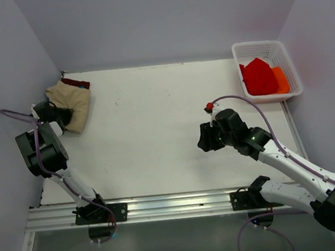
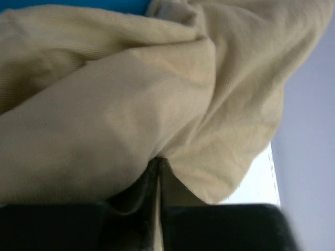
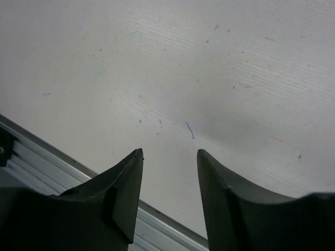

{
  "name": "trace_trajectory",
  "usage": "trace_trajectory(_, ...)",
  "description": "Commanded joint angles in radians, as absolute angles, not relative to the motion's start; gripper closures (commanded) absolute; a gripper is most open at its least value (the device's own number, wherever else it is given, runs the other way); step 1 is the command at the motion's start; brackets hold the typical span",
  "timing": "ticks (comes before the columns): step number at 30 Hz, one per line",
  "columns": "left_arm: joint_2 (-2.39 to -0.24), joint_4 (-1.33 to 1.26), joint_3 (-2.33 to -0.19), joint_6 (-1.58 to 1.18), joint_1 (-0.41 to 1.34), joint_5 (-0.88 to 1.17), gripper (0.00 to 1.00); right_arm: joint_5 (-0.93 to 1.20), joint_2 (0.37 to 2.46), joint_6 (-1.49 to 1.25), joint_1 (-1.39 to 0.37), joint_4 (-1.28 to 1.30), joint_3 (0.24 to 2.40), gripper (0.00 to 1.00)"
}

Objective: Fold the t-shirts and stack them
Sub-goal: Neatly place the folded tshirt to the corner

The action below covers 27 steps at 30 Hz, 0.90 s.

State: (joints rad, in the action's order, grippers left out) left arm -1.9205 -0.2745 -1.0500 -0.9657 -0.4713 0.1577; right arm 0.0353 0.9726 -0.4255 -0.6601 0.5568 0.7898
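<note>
A tan t-shirt [image 1: 71,99] lies bunched at the table's far left, with a strip of dark maroon t-shirt [image 1: 77,82] showing under its far edge. My left gripper [image 1: 67,118] is at the tan shirt's near edge. In the left wrist view the tan cloth [image 2: 131,104] fills the frame, and my left gripper [image 2: 158,163] is shut on a fold of it. A sliver of bright blue t-shirt [image 2: 78,4] shows along the top edge there. My right gripper [image 1: 204,140] hangs open over bare table, right of centre. Nothing is between its fingers [image 3: 168,152].
A white basket [image 1: 264,46] stands at the back right, holding a red cloth [image 1: 259,76] and an orange one [image 1: 280,80]. An aluminium rail [image 1: 163,206] runs along the near table edge. Walls close in on the left and right.
</note>
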Motion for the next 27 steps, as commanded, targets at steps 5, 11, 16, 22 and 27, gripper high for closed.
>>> trace_trajectory(5,-1.602,-0.236,-1.069,-0.789,-0.375,0.354,0.24,-0.037,0.956,-0.44,-0.658,0.532,0.822,0.06)
trace_trajectory(11,-1.326,-0.118,-0.982,-0.652,-0.184,0.452,0.17,-0.136,0.95,-0.448,-0.658,0.546,0.856,0.01)
trace_trajectory(16,-1.088,-0.035,-0.829,-0.554,0.02,0.469,0.02,-0.216,0.919,-0.445,-0.66,0.592,0.882,0.01)
trace_trajectory(22,-0.822,0.069,-0.694,-0.488,0.231,0.509,0.0,-0.282,0.835,-0.454,-0.66,0.609,0.864,0.01)
trace_trajectory(27,-0.686,0.133,-0.687,-0.499,0.284,0.569,0.0,-0.311,0.841,-0.446,-0.658,0.623,0.88,0.01)
